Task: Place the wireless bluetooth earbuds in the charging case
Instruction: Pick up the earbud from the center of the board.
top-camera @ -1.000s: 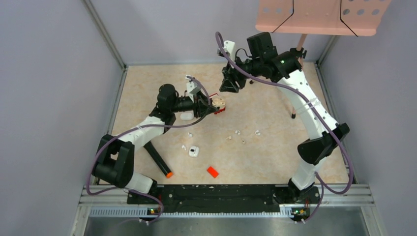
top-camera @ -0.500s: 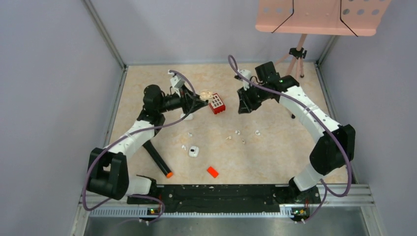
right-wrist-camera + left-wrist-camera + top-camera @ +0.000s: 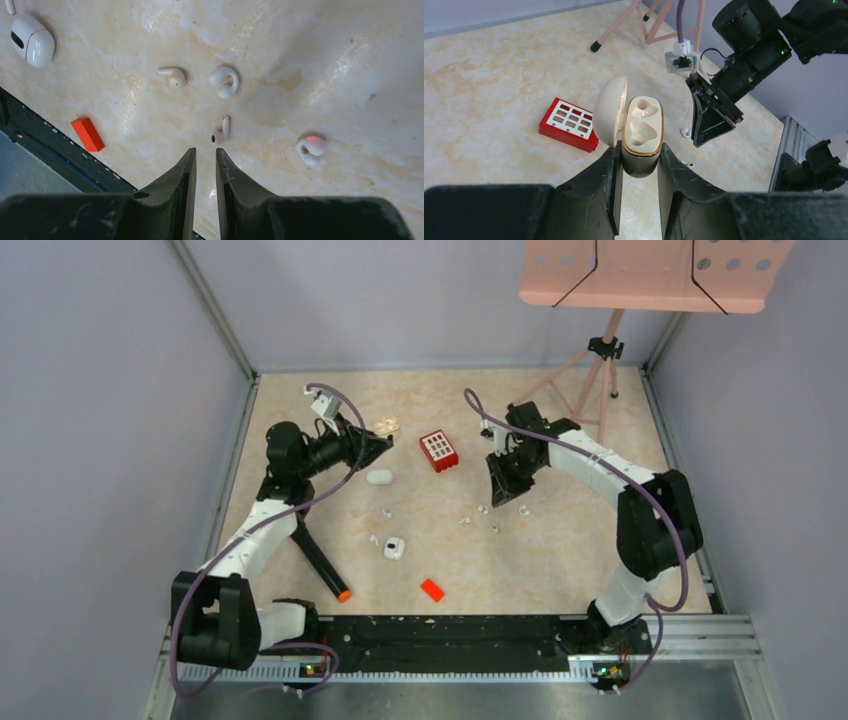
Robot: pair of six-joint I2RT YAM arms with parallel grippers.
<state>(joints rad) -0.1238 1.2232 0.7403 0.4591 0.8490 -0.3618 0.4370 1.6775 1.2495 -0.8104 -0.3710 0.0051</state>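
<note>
The charging case (image 3: 642,131), cream with a gold rim, has its lid swung open and both sockets empty. My left gripper (image 3: 640,148) is shut on its lower body and holds it above the table at the back left (image 3: 385,426). Several small white earbuds lie on the table in the right wrist view: a short-stemmed one (image 3: 223,129) just beyond my fingertips, a hooked one (image 3: 226,81), a stemmed one (image 3: 172,76) and one with a red glow (image 3: 311,147). My right gripper (image 3: 205,151) hangs just above them (image 3: 497,502). Its jaws are narrowly apart with nothing between.
A red block (image 3: 438,450) lies between the arms. Two closed white cases (image 3: 379,477) (image 3: 394,548), two more small white pieces (image 3: 386,513) and an orange-red chip (image 3: 432,589) sit nearer. A black marker (image 3: 322,565) lies at the left. A pink stand's tripod (image 3: 590,370) is back right.
My left arm has drawn back to the left with the open case. My right arm has swung down and nearer, over the earbuds, with its jaws narrowing.
</note>
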